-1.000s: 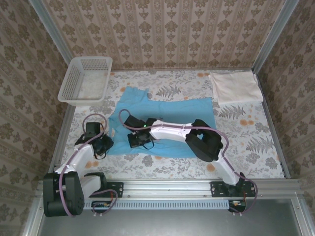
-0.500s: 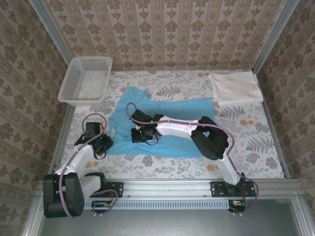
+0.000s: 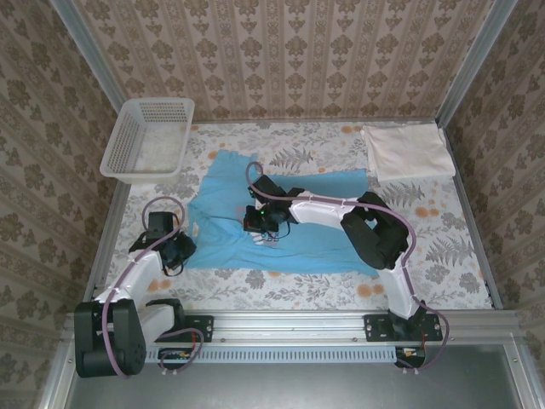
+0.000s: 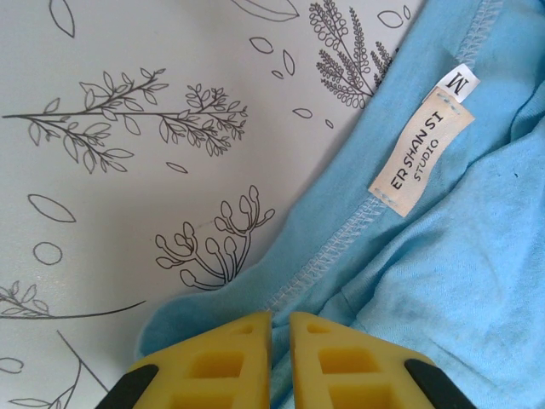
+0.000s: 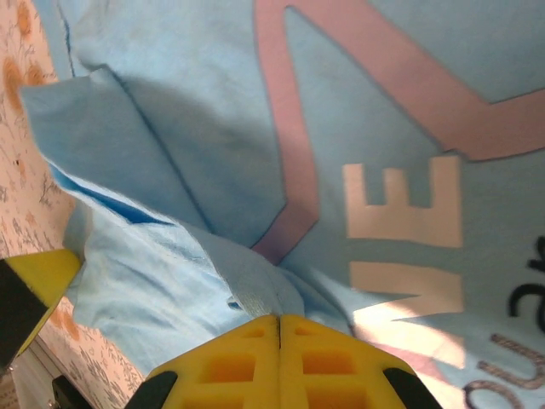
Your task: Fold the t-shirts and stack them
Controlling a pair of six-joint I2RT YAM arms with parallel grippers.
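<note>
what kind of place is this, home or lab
Probably a lab test cell dressed like a home: wallpapered panels in a metal frame, two robot arms bolted to a rail, floral tablecloth.

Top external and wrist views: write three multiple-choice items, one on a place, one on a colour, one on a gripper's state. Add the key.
1. Where does the cream-white t-shirt lie?
A. at the near left edge
B. draped over the right arm
C. folded at the far right corner of the table

2. What colour is the spread t-shirt?
A. light blue
B. red
C. black

3. How does the right gripper stand?
A. wide open above the cloth
B. shut on a bunched fold of the spread t-shirt
C. shut on bare table

Key: C, the top view shows it as a neat rectangle by the far right corner post; A, it is blue in all three views; B, the right wrist view shows the yellow fingers pressed together with cloth gathered at their tips.
</note>
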